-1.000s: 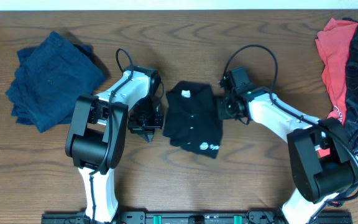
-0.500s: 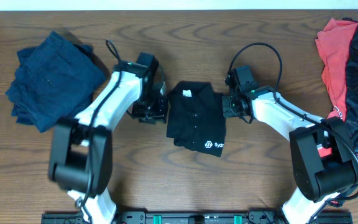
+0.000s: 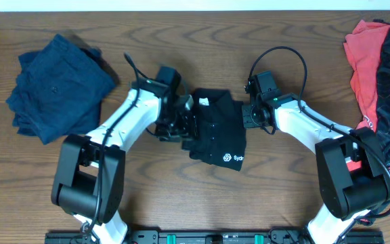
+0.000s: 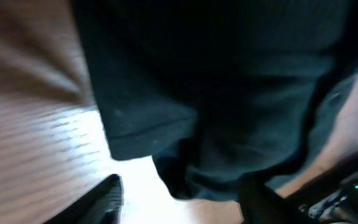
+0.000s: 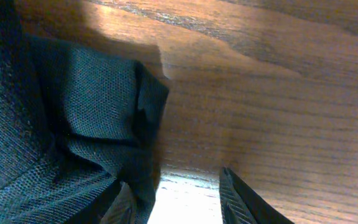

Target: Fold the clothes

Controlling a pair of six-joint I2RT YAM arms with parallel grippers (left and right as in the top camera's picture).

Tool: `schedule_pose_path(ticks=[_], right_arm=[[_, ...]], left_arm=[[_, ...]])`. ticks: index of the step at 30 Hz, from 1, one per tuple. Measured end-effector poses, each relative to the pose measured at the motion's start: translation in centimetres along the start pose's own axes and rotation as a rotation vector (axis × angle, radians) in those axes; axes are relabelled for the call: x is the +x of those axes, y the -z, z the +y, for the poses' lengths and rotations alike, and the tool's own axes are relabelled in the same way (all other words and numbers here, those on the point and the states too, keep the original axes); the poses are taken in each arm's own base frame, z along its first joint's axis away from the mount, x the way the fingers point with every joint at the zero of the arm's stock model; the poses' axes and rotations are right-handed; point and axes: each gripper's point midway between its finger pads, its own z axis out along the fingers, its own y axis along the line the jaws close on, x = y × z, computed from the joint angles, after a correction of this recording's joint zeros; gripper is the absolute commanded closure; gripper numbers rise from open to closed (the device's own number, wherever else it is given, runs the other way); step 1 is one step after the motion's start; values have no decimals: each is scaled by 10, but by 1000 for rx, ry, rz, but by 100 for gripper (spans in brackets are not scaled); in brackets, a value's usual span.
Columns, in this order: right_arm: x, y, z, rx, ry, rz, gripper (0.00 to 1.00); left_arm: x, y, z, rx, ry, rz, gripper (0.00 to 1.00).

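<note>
The black shirt (image 3: pixel 215 132) lies folded in the middle of the tabletop (image 3: pixel 181 196). The left hand (image 3: pixel 183 127) is at its left edge with fingers parted. The right hand (image 3: pixel 248 115) is at its right edge, also unclenched and gripping nothing.

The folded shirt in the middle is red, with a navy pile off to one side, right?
Not red: the folded shirt in the middle is black, as the overhead view shows. The navy pile does lie off to one side.

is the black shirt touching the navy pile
Apart. Overhead shows bare table and the left arm between the black shirt and the navy pile.
</note>
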Motion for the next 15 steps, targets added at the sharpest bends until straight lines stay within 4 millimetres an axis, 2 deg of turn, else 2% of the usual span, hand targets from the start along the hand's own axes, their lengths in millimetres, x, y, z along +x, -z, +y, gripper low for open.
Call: schedule_pose_path(ticks=[2,4,15], right_arm=[[0,0,0,0,0,0,58],[0,0,0,1,0,2,58],[2,0,-1,4,0,10,58]], left_arm=[[2,-5,1,4,2,0,61],[1,-8,1,9,-4,-6,64],[8,-23,3,59,-14,0,60]])
